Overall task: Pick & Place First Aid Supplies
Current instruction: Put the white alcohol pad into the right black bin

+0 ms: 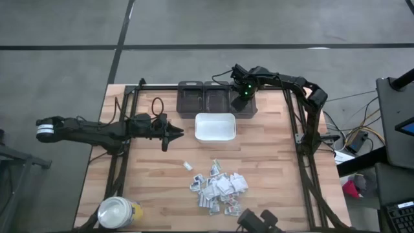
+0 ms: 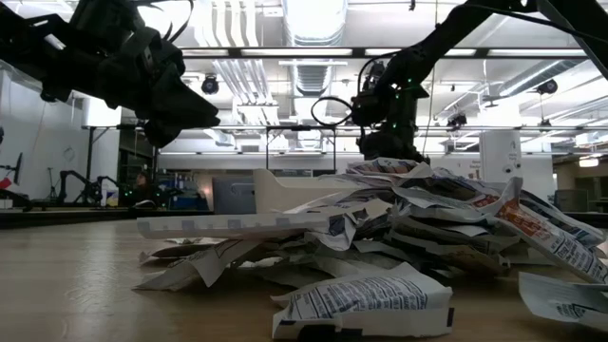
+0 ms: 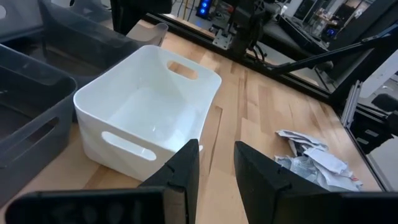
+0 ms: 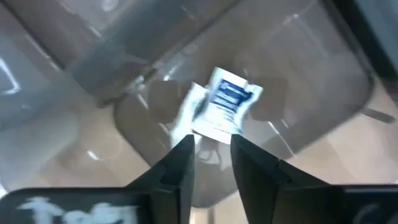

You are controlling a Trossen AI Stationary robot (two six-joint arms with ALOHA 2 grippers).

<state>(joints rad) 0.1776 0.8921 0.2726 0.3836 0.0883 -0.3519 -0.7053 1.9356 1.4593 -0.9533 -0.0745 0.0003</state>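
Packet (image 4: 225, 106) just beyond right gripper (image 4: 211, 152), over grey bin (image 4: 323, 93)

Crumpled white packets (image 1: 218, 189) heaped on table; one packet (image 4: 225, 106) in grey bin

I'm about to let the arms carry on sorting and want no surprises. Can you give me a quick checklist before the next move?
1. Right gripper above grey translucent bin: ok.
2. White blue-printed packet free of the fingers, inside that bin: ok.
3. Left gripper open, empty, beside white rectangular plastic tray: ok.
4. White tray empty: ok.
5. Pile of white paper packets on the wooden table, reachable: ok.
6. Packet settled flat: cannot tell.
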